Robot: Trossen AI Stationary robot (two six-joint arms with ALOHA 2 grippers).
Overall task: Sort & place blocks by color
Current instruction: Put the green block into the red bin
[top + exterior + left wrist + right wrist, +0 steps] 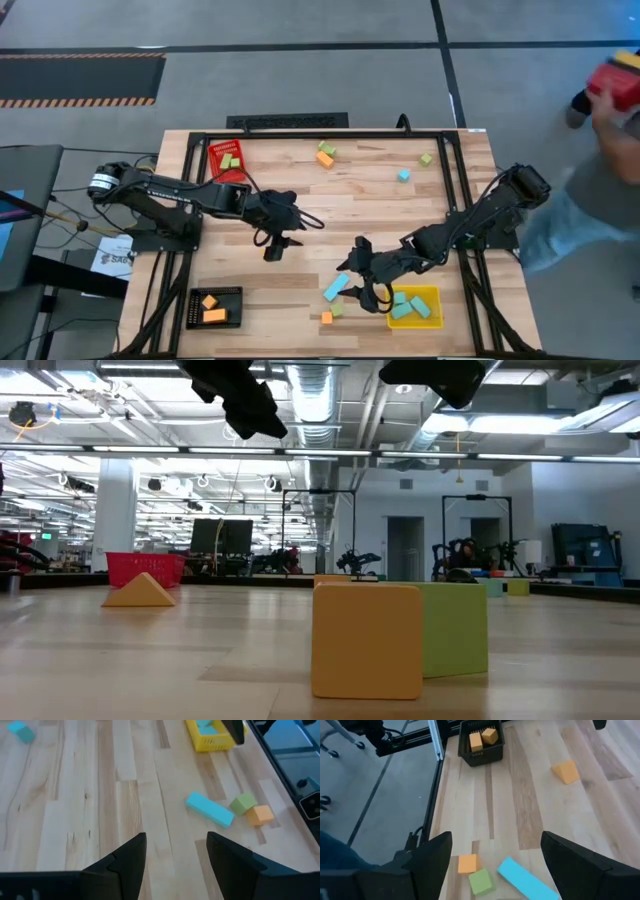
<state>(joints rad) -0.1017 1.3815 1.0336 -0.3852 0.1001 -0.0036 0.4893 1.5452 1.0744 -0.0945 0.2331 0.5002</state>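
My left gripper [275,245] [175,855] hangs open over bare wood left of the table's middle. An orange wedge [566,771] [140,590] lies on the table close to it. My right gripper [357,256] [496,845] is open above the long cyan bar [335,287] [525,877], which lies flat near the near edge. An orange cube [467,863] [367,640] and a green cube [480,881] [455,628] sit beside the bar. More loose blocks lie near the far edge: a green and orange pair [325,153], a green one [426,159] and a cyan one [403,175].
The yellow bin [437,297] at the near right holds cyan blocks. The black bin [195,310] at the near left holds orange blocks, and the red bin [215,150] at the far left holds green ones. A person [610,110] stands beyond the table's right edge.
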